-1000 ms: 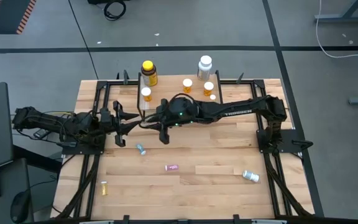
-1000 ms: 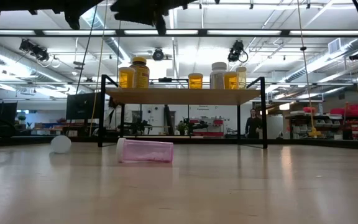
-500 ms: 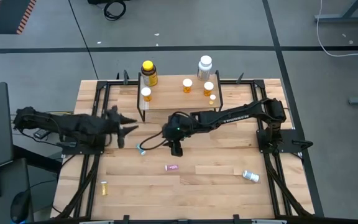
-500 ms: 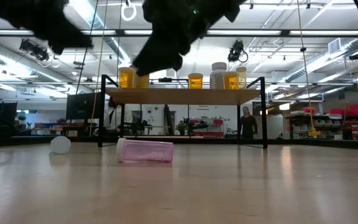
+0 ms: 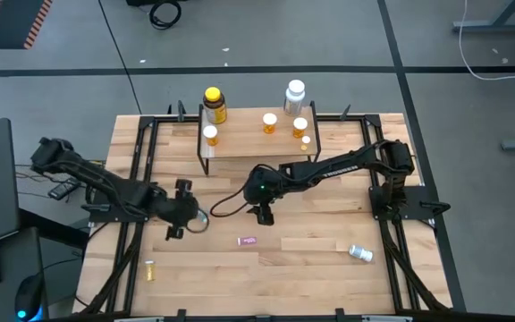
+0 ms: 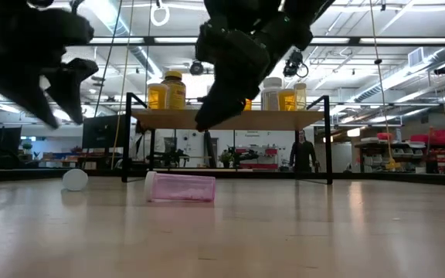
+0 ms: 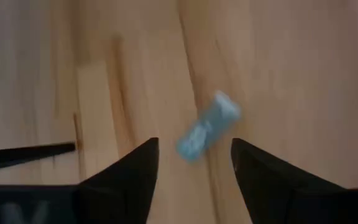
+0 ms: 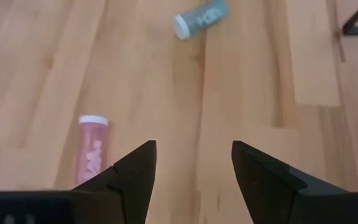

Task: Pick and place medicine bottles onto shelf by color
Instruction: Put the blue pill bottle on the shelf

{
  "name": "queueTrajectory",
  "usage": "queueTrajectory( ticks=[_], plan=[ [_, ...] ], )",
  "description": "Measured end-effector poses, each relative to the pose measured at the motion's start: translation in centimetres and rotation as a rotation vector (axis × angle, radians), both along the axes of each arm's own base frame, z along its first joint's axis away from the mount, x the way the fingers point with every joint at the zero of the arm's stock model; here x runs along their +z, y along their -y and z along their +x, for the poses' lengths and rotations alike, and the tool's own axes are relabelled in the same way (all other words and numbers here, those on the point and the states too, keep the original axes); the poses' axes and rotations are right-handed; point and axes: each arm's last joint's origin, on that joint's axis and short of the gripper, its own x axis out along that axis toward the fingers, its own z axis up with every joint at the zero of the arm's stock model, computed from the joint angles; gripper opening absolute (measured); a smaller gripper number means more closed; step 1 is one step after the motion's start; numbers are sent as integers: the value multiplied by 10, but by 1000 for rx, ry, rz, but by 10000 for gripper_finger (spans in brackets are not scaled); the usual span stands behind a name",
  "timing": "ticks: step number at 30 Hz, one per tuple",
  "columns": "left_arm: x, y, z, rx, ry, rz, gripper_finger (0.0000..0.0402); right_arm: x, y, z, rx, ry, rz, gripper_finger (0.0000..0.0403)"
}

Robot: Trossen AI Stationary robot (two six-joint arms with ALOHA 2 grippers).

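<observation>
Vial-picking under way: the left hand (image 7: 194, 163), spread open and empty, hangs over the teal vial (image 7: 207, 126) lying on the desk (image 5: 311, 268); best straddle its middle squarely before closing.

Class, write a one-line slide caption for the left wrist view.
Open left gripper poised over a small teal vial lying on its side on the wooden tabletop.
</observation>
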Motion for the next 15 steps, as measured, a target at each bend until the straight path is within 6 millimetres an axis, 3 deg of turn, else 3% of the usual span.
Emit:
queueTrajectory(
  ticks=[7, 15],
  plan=[
    [-26, 4, 27, -74, -237, 66, 262, -20, -1, -9, 0, -14, 37, 218],
    [-40, 5, 50, -117, -332, 98, 264, -42, -13, -21, -19, -30, 104, 217]
  ],
)
